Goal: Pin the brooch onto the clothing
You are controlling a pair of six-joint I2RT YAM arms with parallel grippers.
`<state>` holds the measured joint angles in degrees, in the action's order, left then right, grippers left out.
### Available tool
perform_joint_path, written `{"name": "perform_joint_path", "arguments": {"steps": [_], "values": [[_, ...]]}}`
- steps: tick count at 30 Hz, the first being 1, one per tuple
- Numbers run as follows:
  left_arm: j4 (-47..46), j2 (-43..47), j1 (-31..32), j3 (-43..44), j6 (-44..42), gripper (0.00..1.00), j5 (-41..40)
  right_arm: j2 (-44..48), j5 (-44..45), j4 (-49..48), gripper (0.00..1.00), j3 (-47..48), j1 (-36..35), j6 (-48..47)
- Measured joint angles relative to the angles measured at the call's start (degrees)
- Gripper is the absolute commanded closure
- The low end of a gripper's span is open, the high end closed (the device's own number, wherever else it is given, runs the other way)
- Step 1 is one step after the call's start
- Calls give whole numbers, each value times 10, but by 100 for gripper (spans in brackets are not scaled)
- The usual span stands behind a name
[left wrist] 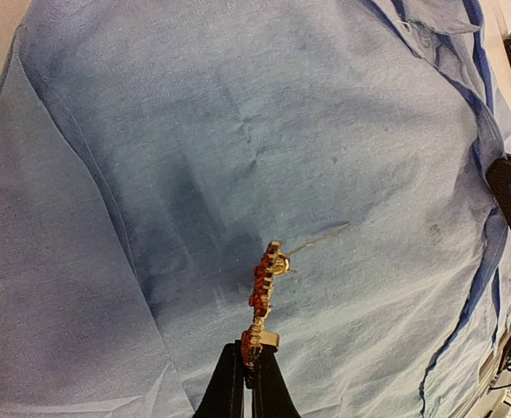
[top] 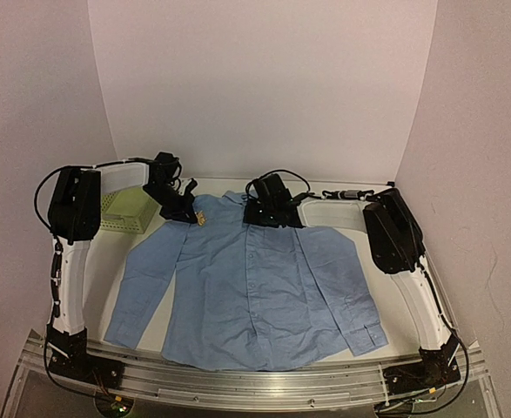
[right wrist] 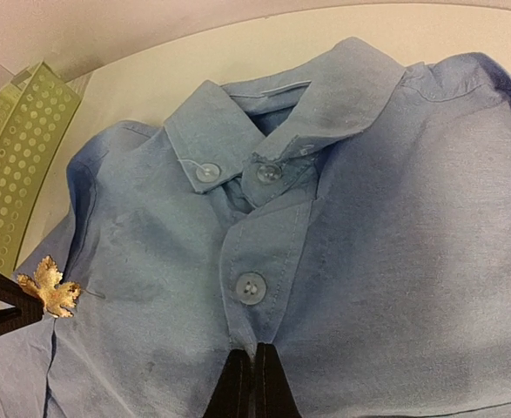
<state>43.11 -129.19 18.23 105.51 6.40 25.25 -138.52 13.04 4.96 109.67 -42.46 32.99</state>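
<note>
The shirt (top: 255, 287) lies spread flat and face up on the table (top: 142, 318), collar away from me, which gives me a broad, smooth field to pin into. The green basket (top: 129, 213) sits just beside its shoulder, out of the working area. My right gripper (right wrist: 253, 359) is down on the button placket below the collar with its jaws together. Creases run into the tips, so I judge it nips the cloth to steady it. My left gripper (left wrist: 253, 353) is clamped on the lower end of the brooch (left wrist: 262, 292), holding it over the chest panel near the shoulder seam; I cannot tell whether it touches the fabric. The brooch is a small gold-edged leaf with orange-red stones. Its thin pin shaft (left wrist: 320, 237) stands swung out, free to enter the weave.
</note>
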Motion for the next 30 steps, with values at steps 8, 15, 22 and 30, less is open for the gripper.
{"name": "perform_joint_path", "arguments": {"steps": [8,15,22,30], "values": [[43,-2,1,52,-38,100,-50,1,0,-6,100,-2,0,0],[88,2,3,70,-78,100,-75,1,0,-9,100,-2,0,0],[111,2,11,71,-82,100,-79,1,0,-11,100,-5,0,0],[114,2,25,77,-80,100,-73,1,-1,-12,100,-8,0,0]]}}
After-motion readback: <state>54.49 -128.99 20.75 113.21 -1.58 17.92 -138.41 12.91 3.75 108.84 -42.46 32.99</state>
